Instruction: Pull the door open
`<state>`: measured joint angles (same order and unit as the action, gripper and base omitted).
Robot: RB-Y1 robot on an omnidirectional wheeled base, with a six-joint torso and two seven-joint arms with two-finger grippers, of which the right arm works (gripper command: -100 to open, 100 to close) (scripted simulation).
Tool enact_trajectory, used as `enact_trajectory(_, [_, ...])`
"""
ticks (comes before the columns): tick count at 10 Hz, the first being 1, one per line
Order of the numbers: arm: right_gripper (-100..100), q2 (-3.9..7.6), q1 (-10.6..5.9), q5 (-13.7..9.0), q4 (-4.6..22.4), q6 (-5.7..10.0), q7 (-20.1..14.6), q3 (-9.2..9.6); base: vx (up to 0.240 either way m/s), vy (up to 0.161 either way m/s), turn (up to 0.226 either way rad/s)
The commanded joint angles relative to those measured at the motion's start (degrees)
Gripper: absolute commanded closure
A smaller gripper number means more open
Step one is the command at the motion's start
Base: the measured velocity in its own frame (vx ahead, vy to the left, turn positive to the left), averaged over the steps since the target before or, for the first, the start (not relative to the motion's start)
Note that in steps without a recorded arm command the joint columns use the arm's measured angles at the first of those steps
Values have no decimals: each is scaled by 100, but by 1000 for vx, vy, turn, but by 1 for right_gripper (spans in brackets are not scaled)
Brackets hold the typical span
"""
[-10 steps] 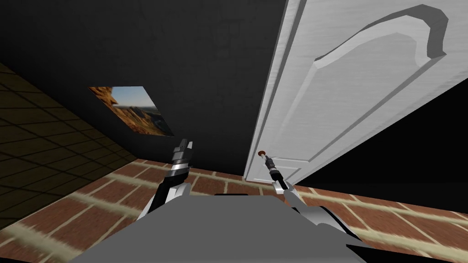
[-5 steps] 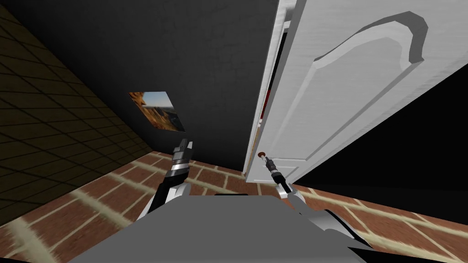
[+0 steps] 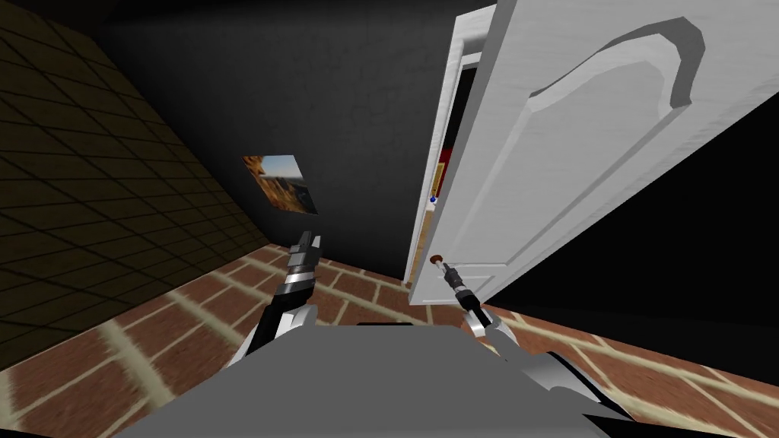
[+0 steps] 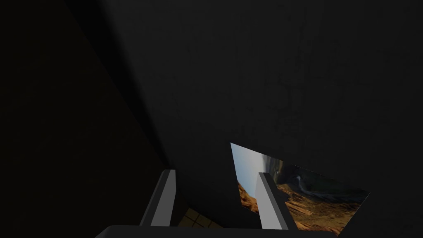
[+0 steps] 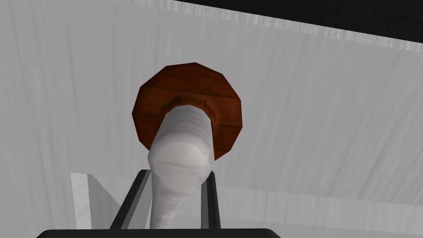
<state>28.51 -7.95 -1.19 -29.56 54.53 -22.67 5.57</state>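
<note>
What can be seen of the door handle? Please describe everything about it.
The door handle is a pale grey, rounded stem with faint rings, standing out from a reddish-brown, wood-like, many-sided plate on the white door, near its free edge. The right gripper is shut on it: its two fingers press the stem's sides. The door stands ajar.

A landscape picture (image 3: 281,182) (orange rock under pale sky) hangs on the dark wall (image 3: 342,106), which meets a dim tiled wall (image 3: 84,198) and a red-brick floor (image 3: 152,342) with pale joints.
</note>
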Motion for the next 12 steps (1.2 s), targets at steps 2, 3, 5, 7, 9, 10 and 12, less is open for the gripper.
enact_trajectory(2, [100, 184, 206, 83, -41, 319, -208, 157, -206, -88, 110])
enact_trajectory(3, [100, 184, 206, 83, -41, 319, -208, 157, -136, -58, 19])
enact_trajectory(5, [100, 226, 234, 114, 7, 409, -279, 221, -120, -53, 65])
enact_trajectory(7, [100, 335, 386, 125, 64, 688, -380, 271, -181, -87, 191])
enact_trajectory(9, [100, 418, 489, 127, 99, 882, -440, 297, -184, -114, 151])
enact_trajectory(10, [100, 418, 489, 127, 99, 882, -440, 297, -85, -58, 28])
enact_trajectory(12, [100, 504, 594, 129, 136, 1080, -501, 324, -104, -53, 121])
